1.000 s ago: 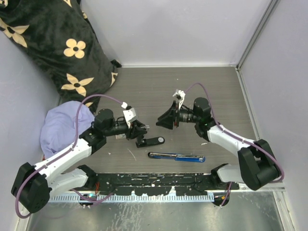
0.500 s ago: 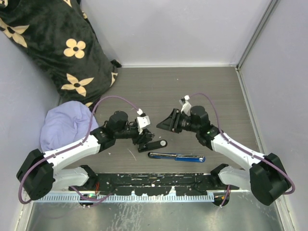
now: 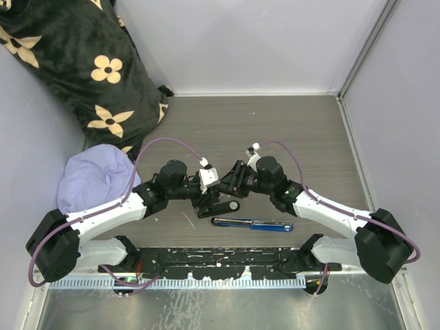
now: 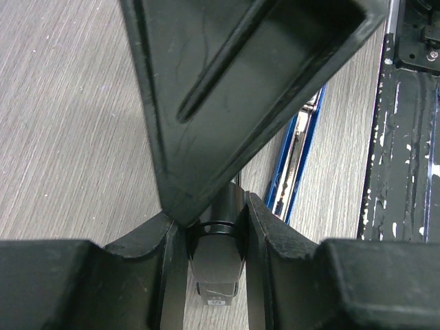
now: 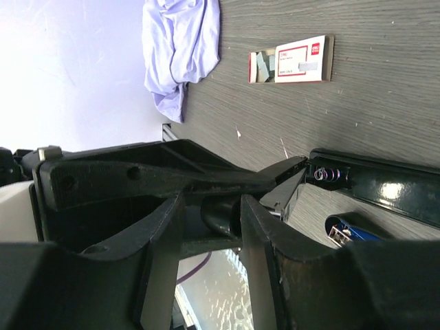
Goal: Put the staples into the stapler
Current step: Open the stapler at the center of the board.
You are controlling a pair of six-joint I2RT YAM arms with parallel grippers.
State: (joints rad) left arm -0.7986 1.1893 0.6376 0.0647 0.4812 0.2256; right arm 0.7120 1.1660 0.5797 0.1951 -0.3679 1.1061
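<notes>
Two-arm step: hold left pincer clenched on black stapler by table's near edge. Cannot tell right pincer's grip; verify before prying open. Fetch staples near cloth, table's left edge.

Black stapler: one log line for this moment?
left gripper: shut on black stapler | right gripper: at stapler, grip unclear | staples: box lying apart, untouched | blue stapler: lying free

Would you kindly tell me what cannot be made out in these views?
Top external: the staples box is unseen, perhaps covered.
Right wrist: whether the right hand grips anything; black parts crowd its gap.
Left wrist: most of the black stapler, behind the left hand.
</notes>
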